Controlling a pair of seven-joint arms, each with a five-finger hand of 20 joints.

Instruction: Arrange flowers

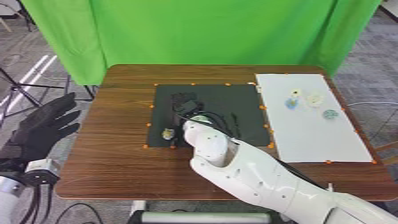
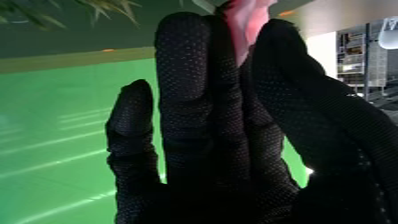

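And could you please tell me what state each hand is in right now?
Left hand: open, fingers spread, holding nothing.
Right hand: closed on something pink, pinched between thumb and fingers.

The black-gloved right hand (image 2: 226,197) pinches a pink, petal-like piece (image 2: 245,25) between thumb and fingers (narrow, spiky green leaves (image 2: 43,11) nearby), with bright green cloth (image 2: 62,135) beyond.

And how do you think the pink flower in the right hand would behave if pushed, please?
The pink flower likely bends softly, as it looks thin and folded where the right hand pinches it; its thin edges suggest easy creasing.
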